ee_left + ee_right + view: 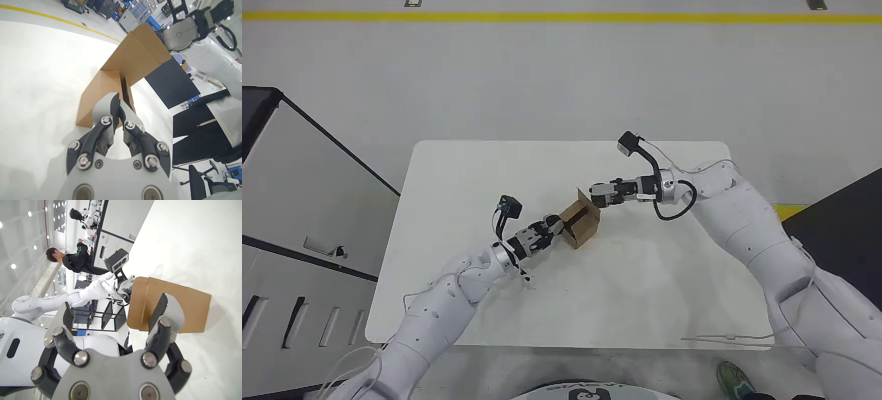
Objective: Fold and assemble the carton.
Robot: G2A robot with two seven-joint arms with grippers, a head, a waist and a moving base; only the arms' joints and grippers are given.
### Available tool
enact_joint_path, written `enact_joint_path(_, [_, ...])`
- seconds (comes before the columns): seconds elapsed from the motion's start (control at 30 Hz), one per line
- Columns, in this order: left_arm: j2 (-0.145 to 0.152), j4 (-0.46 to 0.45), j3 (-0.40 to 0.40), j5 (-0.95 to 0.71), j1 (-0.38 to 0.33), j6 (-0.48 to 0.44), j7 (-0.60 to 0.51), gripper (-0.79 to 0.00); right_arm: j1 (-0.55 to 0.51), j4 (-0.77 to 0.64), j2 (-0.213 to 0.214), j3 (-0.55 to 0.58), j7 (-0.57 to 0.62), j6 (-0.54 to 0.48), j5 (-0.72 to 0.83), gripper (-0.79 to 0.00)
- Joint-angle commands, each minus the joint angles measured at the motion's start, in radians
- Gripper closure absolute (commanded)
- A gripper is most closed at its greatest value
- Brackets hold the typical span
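Left gripper [118,111]: clenched on a carton wall edge, at the carton's 8 o'clock in top view.
Right gripper [115,302]: spread wide, at the carton's 1 o'clock, one finger just beside the flap [140,55].
Carton [580,220]: on the table [662,300], near centre.
Done: body apparently opened up.
Remaining: flap stands unfolded; closing probably pending.

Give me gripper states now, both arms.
Left gripper: shut on an edge of the carton.
Right gripper: open, right beside the carton.
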Motion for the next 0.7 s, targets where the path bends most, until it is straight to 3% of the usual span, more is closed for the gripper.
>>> enact_joint_path(0.0, [-0.002, 0.003, 0.0, 0.004, -0.002, 0.004, 0.016, 0.0, -0.003, -0.003, 0.002, 0.002, 0.002, 0.002, -0.001, -0.785])
enact_joint_path(0.5, [0.004, 0.044, -0.038, -0.009, 0.027, -0.046, 0.035, 0.0, 0.01, -0.05, 0.04, 0.062, -0.047, -0.033, -0.176, -0.785])
enact_joint_path(0.53, [0.004, 0.04, -0.04, -0.008, 0.026, -0.039, 0.036, -0.256, 0.013, -0.048, 0.042, 0.07, -0.071, -0.032, -0.192, -0.785])
enact_joint_path(0.57, [0.004, 0.038, -0.044, -0.005, 0.025, -0.031, 0.041, -0.696, 0.013, -0.048, 0.042, 0.07, -0.071, -0.032, -0.192, -0.785])
enact_joint_path(0.67, [0.004, 0.038, -0.044, -0.005, 0.025, -0.031, 0.041, -0.696, 0.013, -0.048, 0.042, 0.07, -0.071, -0.032, -0.192, -0.785])
